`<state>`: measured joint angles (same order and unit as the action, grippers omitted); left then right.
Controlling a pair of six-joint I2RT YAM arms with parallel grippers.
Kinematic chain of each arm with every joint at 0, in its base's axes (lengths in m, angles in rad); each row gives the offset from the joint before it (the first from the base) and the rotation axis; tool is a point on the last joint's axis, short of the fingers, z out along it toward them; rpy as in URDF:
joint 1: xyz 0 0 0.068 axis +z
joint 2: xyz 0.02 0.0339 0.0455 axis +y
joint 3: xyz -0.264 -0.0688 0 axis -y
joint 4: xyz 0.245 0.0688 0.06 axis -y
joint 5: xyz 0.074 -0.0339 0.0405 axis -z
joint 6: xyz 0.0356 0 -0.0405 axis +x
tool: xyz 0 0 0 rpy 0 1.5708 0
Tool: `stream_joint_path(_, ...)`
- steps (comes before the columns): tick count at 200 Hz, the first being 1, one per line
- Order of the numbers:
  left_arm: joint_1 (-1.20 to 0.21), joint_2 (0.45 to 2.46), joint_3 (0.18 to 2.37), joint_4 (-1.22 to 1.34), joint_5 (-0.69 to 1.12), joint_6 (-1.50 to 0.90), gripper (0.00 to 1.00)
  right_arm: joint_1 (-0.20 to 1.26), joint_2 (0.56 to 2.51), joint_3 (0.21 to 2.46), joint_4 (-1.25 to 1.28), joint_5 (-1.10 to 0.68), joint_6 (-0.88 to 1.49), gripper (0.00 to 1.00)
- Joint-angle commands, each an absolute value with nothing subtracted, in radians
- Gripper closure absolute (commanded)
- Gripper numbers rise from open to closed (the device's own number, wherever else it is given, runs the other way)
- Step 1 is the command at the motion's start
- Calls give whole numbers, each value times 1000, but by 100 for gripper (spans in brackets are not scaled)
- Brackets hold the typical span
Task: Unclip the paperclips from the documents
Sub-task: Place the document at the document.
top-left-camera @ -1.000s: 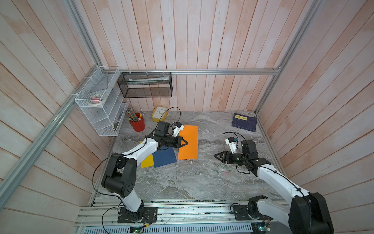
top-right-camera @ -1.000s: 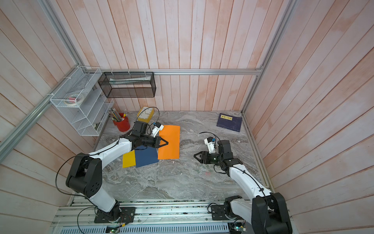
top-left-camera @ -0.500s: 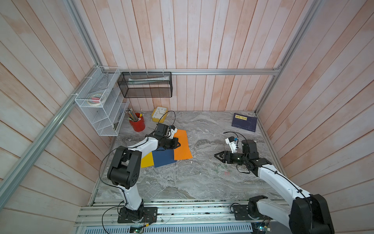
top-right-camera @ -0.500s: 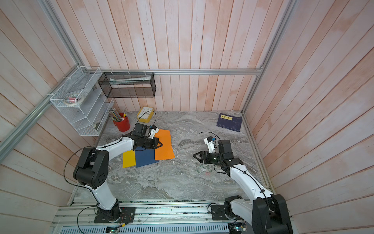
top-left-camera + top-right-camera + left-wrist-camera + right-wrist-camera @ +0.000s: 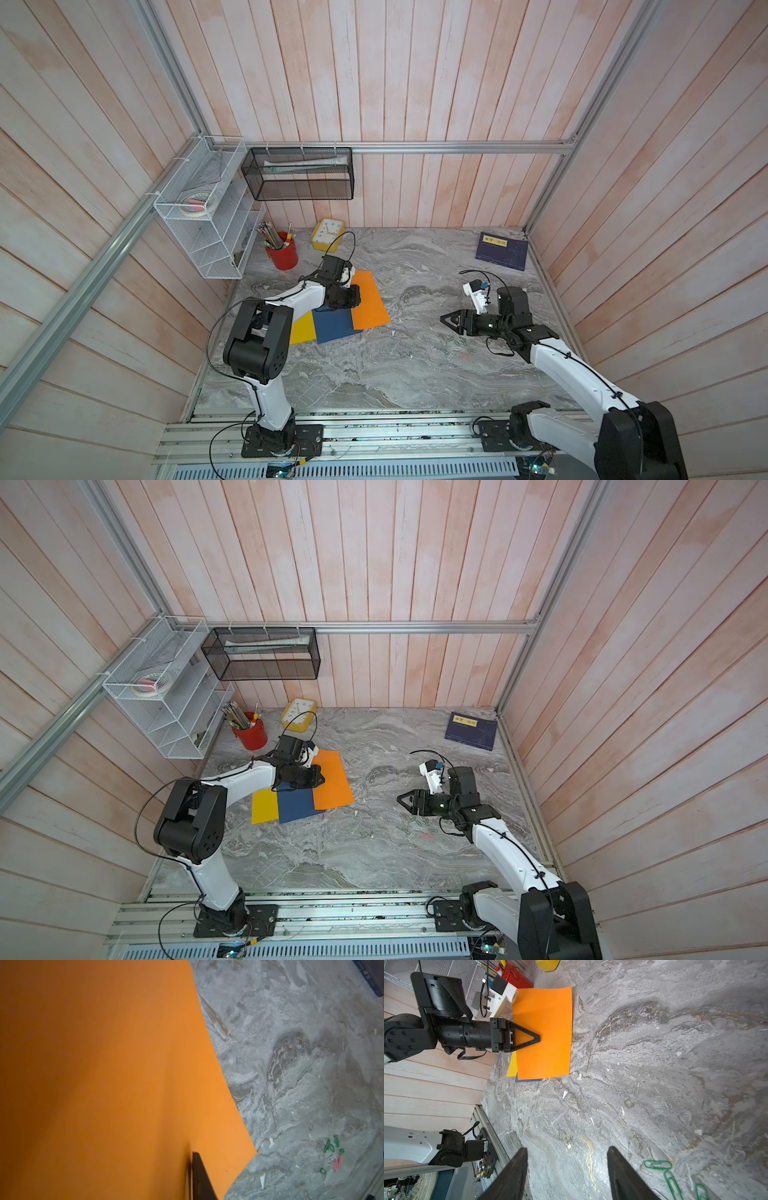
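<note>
Your L claw (image 5: 537,1038) tips look together, I think, over orange doc (image 5: 548,1022), atop blue doc (image 5: 332,326) & yellow doc (image 5: 302,328). R claw (image 5: 567,1148) is apart, empty; clips (image 5: 658,1164) lie loose on table (image 5: 654,1064) beside it.

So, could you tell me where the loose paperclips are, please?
In a top view, the paperclips lie loose on the marble table, on the robot's right, close by the right gripper and far from the orange sheet.

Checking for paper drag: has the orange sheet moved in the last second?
Yes. The orange sheet slid away from the navy booklet, toward the red pencil cup, and turned slightly.
</note>
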<state>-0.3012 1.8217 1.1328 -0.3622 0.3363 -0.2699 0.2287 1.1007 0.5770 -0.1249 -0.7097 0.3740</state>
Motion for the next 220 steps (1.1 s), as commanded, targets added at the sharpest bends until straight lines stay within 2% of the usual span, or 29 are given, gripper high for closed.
stream_joint_path(1, -295, 1828, 1122, -376, 283, -280, 77, 235, 1092, 594, -126, -732, 379, 37)
stream_joint_path(13, -296, 1824, 1121, -378, 272, -282, 72, 234, 1092, 593, -126, -733, 379, 37)
stream_joint_path(89, -296, 1749, 1106, -406, 157, -302, 56, 234, 1081, 583, -125, -733, 379, 36)
stream_joint_path(161, -296, 1625, 1055, -408, 38, -309, 45, 236, 1077, 593, -119, -715, 356, 36)
stream_joint_path(186, -296, 1563, 1019, -363, 20, -299, 40, 233, 1048, 600, -114, -673, 327, 30)
stream_joint_path(220, -296, 1433, 938, -256, 3, -268, 26, 204, 1023, 617, -96, -594, 284, 21)
